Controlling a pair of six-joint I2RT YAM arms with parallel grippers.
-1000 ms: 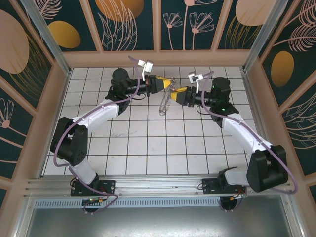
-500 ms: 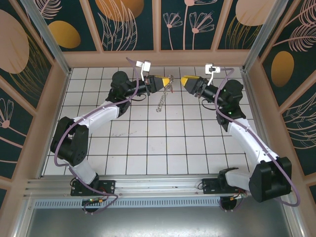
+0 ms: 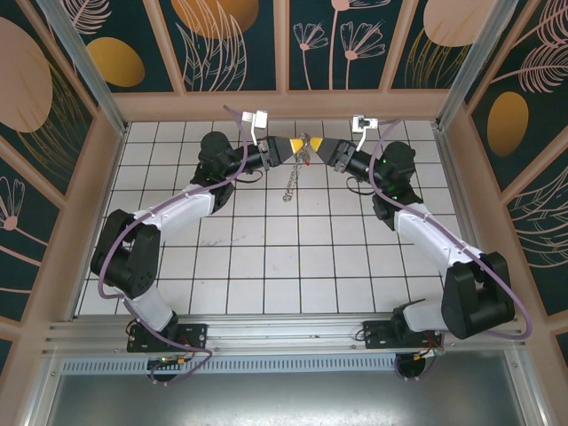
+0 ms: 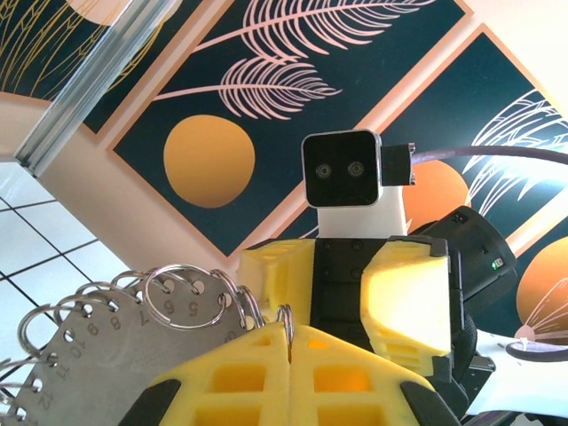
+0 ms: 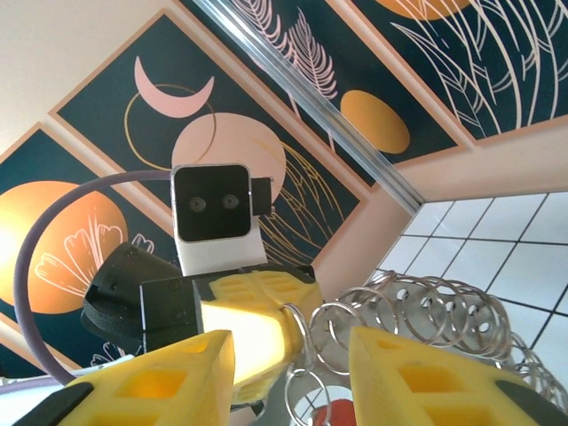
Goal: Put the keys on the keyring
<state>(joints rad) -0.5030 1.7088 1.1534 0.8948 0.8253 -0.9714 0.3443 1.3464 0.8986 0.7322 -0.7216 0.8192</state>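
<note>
While poised nose to nose over far tiles point(image 3: 333, 204): pinched keyring point(image 3: 291, 182) by one ring point(image 4: 285, 315) in tight-shut left gripper point(image 3: 300, 144); set right gripper point(image 3: 325, 149) jaws part-way apart around neighbouring rings. Risked dropping key point(image 5: 335, 414) if ring's opening missed; risked snagging other rings, swinging keyring. Could not tell whether key gripped: red-brown head cut off at right wrist frame's bottom, shaft hidden.

Keyring point(image 3: 292, 178), seemingly, under left end effector point(image 3: 303, 144)
</note>
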